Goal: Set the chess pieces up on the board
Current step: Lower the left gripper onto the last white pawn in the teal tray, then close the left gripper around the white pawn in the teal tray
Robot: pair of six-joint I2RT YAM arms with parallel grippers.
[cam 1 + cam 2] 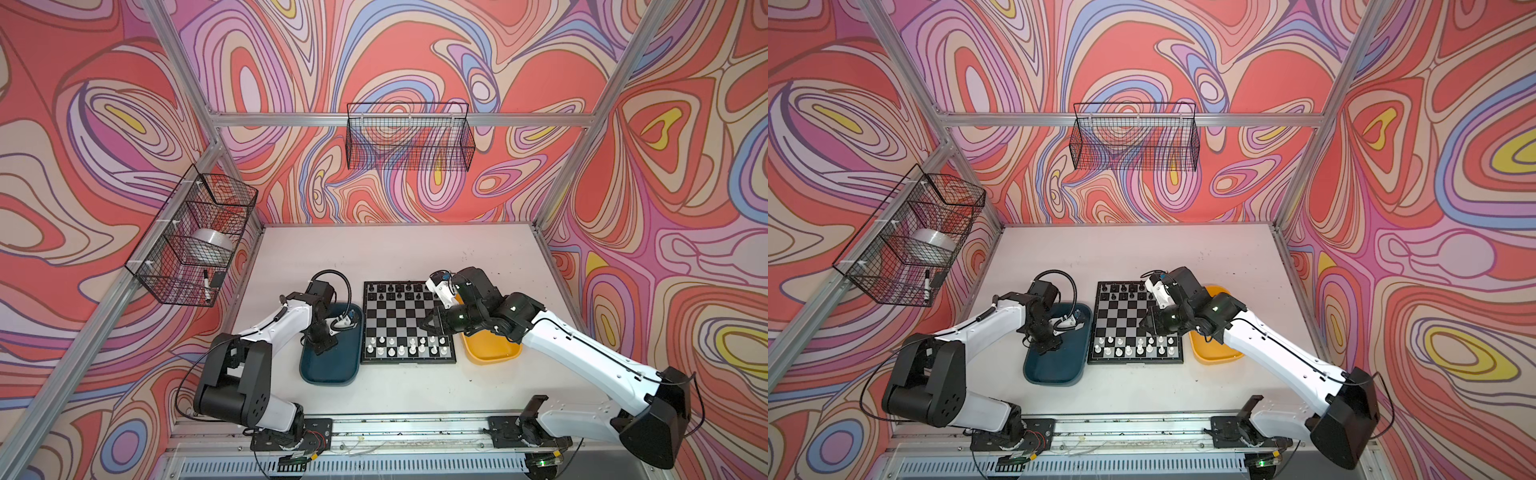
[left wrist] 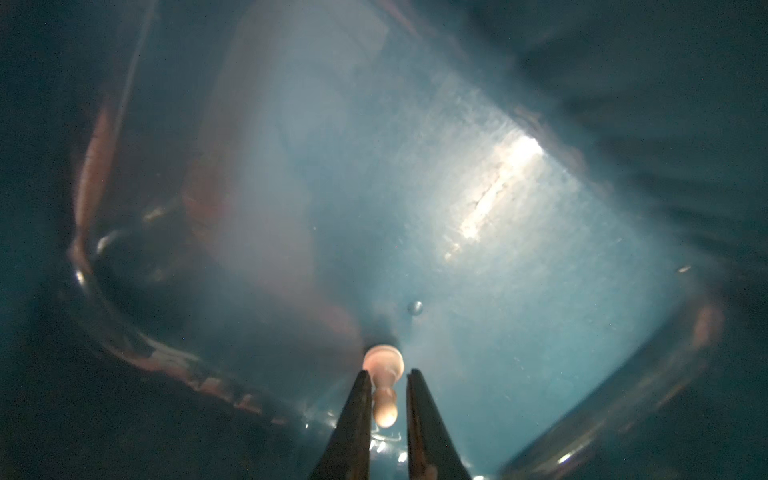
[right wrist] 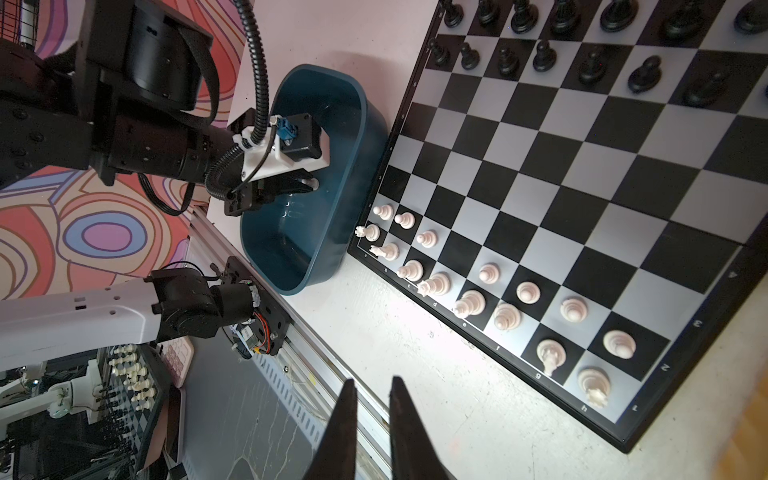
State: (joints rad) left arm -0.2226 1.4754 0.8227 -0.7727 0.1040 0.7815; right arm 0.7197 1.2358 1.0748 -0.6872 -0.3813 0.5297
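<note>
The board (image 1: 399, 321) (image 1: 1126, 321) (image 3: 582, 187) lies mid-table. Black chess pieces (image 1: 390, 287) (image 3: 544, 56) fill its two far rows. White chess pieces (image 1: 409, 347) (image 1: 1133, 347) (image 3: 469, 301) stand on its two near rows. My left gripper (image 2: 389, 374) (image 3: 309, 185) reaches down into the teal tray (image 1: 328, 370) (image 2: 519, 291), its jaws closing around a white pawn (image 2: 384, 395) at the neck. My right gripper (image 3: 372, 379) (image 1: 432, 322) hangs above the board's right side, slightly open with nothing in it.
A yellow tray (image 1: 492, 351) (image 1: 1217, 353) sits right of the board, partly under the right arm. Wire baskets hang on the left wall (image 1: 195, 237) and the back wall (image 1: 409, 137). A metal rail (image 1: 395, 428) runs along the table's front edge.
</note>
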